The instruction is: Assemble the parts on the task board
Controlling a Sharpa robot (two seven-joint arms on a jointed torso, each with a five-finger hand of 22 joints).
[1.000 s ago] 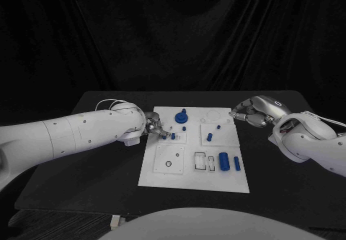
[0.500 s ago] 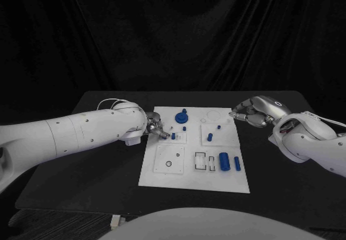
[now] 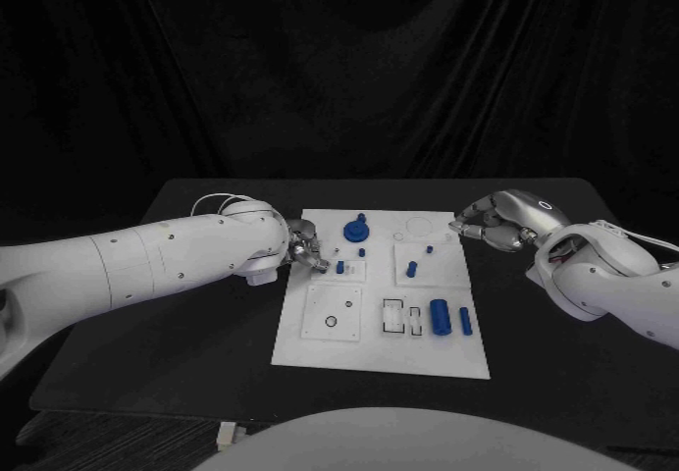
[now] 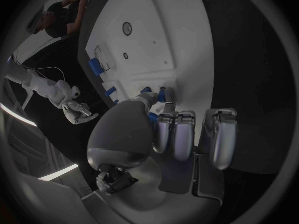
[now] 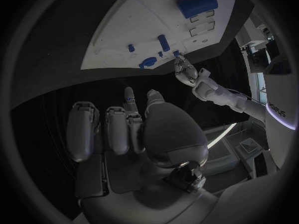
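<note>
Starting nearest the robot, the task board (image 3: 380, 345) lies flat in the middle of the black table (image 3: 170, 334), its near edge bare. A little further in sits a raised white square plate (image 3: 332, 314) with a small dark ring on it, and to its right two small rectangular slots (image 3: 402, 317). Just right of those lie a fat blue cylinder (image 3: 441, 317) and a slimmer blue bar (image 3: 464, 319), side by side, close but apart.

Moving up the board, a blue peg (image 3: 412, 267) stands on the right-hand square, and a smaller blue pin (image 3: 362, 252) sits near the centre. Over on the left edge, the left hand (image 3: 307, 250) is down at the board, fingers curled in tight. The left wrist view shows its fingertips (image 4: 163, 95) meeting around a small blue part (image 3: 341, 266) right at the board surface; whether that part is truly pinched or only touched, I cannot tell.

Further back, a round blue disc (image 3: 355, 232) with a short stem stands near the far edge, beside a faint circular recess (image 3: 420, 228).

Out at the far right corner, the right hand (image 3: 496, 224) hovers just off the board's edge, fingers folded inward with nothing in them. In the right wrist view its curled fingers (image 5: 118, 129) hang over bare table.
</note>
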